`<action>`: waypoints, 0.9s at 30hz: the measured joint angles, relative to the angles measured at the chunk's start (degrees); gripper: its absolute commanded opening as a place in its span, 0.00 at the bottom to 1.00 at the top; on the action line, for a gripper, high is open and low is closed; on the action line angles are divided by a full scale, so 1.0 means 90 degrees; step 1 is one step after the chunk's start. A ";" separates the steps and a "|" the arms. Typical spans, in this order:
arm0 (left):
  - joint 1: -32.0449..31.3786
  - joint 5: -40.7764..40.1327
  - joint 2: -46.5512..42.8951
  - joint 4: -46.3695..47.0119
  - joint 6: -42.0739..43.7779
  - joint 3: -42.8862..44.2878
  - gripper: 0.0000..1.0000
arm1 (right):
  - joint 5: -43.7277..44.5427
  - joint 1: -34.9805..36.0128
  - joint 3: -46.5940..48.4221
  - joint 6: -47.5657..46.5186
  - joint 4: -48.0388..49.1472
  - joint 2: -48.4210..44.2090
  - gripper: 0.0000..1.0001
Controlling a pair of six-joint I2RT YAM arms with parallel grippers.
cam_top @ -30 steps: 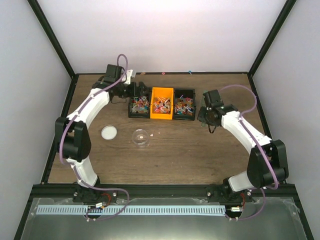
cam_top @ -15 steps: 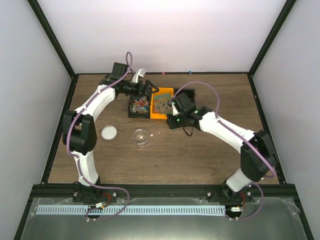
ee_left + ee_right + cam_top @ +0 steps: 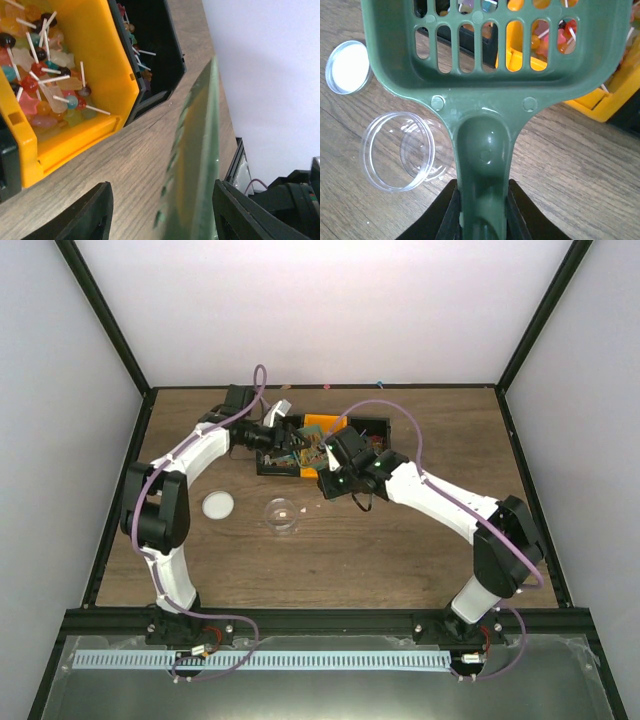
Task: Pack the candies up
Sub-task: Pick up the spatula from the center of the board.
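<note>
Broadly, the wooden table (image 3: 400, 540) carries everything, and both arms reach to its far middle. The right arm (image 3: 440, 495) crosses leftward over a row of bins; the left arm (image 3: 190, 455) meets it from the left.

Next in size are the bins: a yellow bin (image 3: 100, 60) with a black bin (image 3: 160, 50) touching its side. The candies (image 3: 45, 75), small and many-coloured, many with thin white sticks, lie heaped in the yellow bin; a few more show in the black one.

The right gripper (image 3: 482, 215) is clamped on the handle of the green scoop (image 3: 485, 85), whose slotted pan hangs near the bins and looks empty. The left gripper (image 3: 160, 200) has its jaws apart, with a blurred green edge between them that touches neither finger.

Nearer and to the left sit the clear jar (image 3: 395, 150) and, beside it, its white lid (image 3: 347, 65), off.

By my reading the scooping step is in hand. The next move calls for handing the left gripper the scoop, then pushing its mouth into the heap, lifting level, then tipping carefully, as the jar is narrower than the pan.

From above, the arms hide most of the bins. Whether the jar holds any candy I cannot tell.
</note>
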 measured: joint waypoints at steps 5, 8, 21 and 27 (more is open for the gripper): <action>-0.0002 0.0080 -0.0036 -0.0024 0.0027 -0.0107 0.45 | 0.0007 0.0002 0.0121 -0.0104 -0.0007 0.0041 0.08; -0.0005 0.0114 -0.0044 0.0000 0.0015 -0.0104 0.59 | 0.0005 0.0000 0.0121 -0.0121 -0.0017 0.0109 0.08; -0.0005 0.0056 -0.0041 0.0005 0.0007 0.0092 0.51 | -0.0046 0.0000 0.0126 -0.0270 -0.0141 0.0192 0.08; -0.0002 -0.0049 0.0024 -0.0046 0.0024 0.0092 0.30 | -0.0129 0.0010 0.0129 -0.0270 -0.0151 0.0206 0.08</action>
